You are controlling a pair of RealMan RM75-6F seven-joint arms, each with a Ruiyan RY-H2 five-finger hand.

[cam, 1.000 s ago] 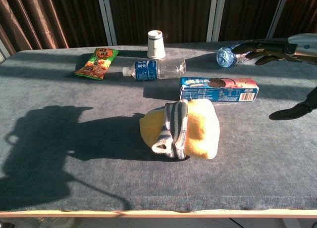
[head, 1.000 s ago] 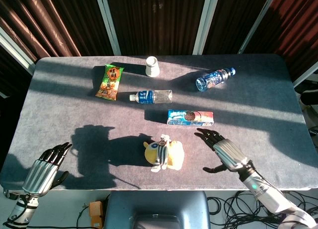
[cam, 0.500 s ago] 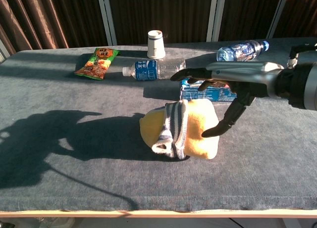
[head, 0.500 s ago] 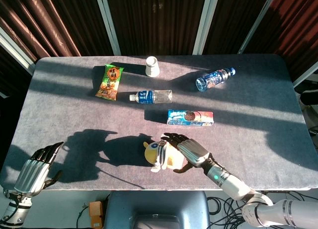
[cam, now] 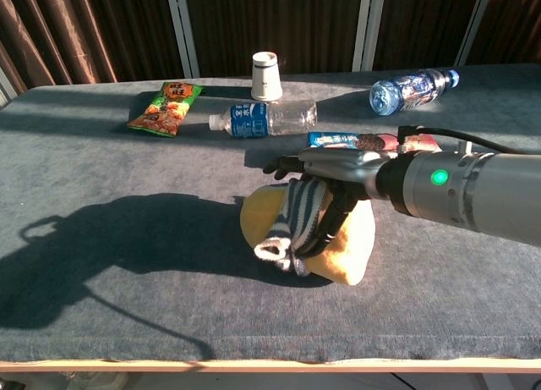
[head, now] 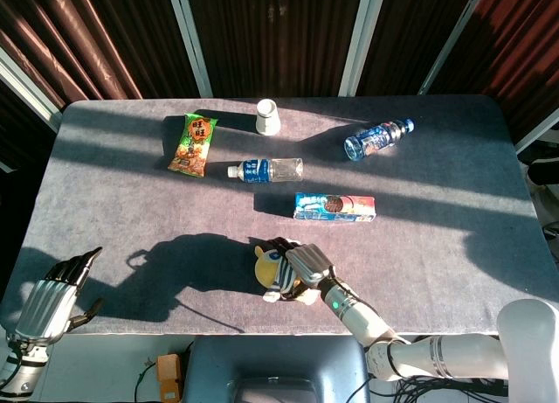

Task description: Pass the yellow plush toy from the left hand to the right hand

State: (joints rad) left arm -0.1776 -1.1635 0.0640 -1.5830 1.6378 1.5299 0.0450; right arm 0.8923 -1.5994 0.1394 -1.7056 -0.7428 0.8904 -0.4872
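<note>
The yellow plush toy (head: pixel 269 267) with a striped scarf lies near the table's front edge, at the centre. My right hand (head: pixel 306 265) covers its right side. In the chest view the right hand (cam: pixel 338 166) lies across the top of the plush toy (cam: pixel 262 216), and its thumb presses into the toy's front. The hand grips the toy, which is tilted a little. My left hand (head: pixel 51 300) hangs off the table's front left corner, fingers apart and holding nothing. The chest view does not show it.
A cookie box (head: pixel 334 207) lies just behind the toy. Further back are a clear water bottle (head: pixel 266 169), a blue-labelled bottle (head: pixel 377 138), an upturned paper cup (head: pixel 267 117) and a green snack bag (head: pixel 193 144). The table's front edge (cam: pixel 270 362) runs close to the toy.
My right hand has swept left from the table's right side onto the toy and closed on it, and the toy has tipped slightly. My left hand has barely moved at the front left corner.
</note>
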